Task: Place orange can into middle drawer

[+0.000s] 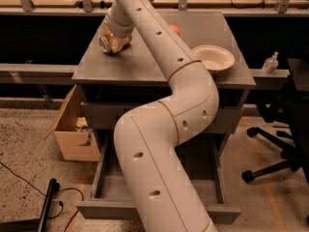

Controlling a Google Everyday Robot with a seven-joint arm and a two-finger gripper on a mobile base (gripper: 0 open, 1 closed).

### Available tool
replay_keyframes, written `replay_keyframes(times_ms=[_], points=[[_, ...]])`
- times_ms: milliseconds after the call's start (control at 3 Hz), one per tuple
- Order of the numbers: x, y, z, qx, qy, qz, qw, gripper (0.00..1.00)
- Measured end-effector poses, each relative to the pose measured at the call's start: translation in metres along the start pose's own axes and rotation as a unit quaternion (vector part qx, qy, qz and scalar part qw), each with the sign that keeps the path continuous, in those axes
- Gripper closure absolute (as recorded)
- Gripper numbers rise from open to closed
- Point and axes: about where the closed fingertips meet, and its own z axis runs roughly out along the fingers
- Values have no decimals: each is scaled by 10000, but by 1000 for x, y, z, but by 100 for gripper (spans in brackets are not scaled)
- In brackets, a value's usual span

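Countertop point(130, 69): bowl point(213, 58), can point(105, 43) at end effector point(114, 39)

Warm, moderate light from above is observed on the gripper point(115, 38) at the far-left corner of the tabletop point(120, 67), while heavy shadow is recorded below it, under the tabletop, and behind it.

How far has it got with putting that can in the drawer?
Done: the middle drawer stands pulled out, and the floor that shows is bare. In hand: the gripper is at the orange can on the cabinet top, toward its far left corner; whether it has a grip, I cannot tell. Left: lifting the can, carrying it down and setting it in the drawer.
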Motion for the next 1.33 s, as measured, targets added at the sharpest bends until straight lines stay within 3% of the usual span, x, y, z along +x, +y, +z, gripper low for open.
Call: replay_keyframes(times_ms=[333,667,1000,1333], points=[[-6,5,1,-81,-137,-24,9999,92],[6,-3,-25,289,-237,367,9986,100],[24,0,-64,673,-595,1222,9884,100],[27,14,-71,768,-1316,2344,9601,100]])
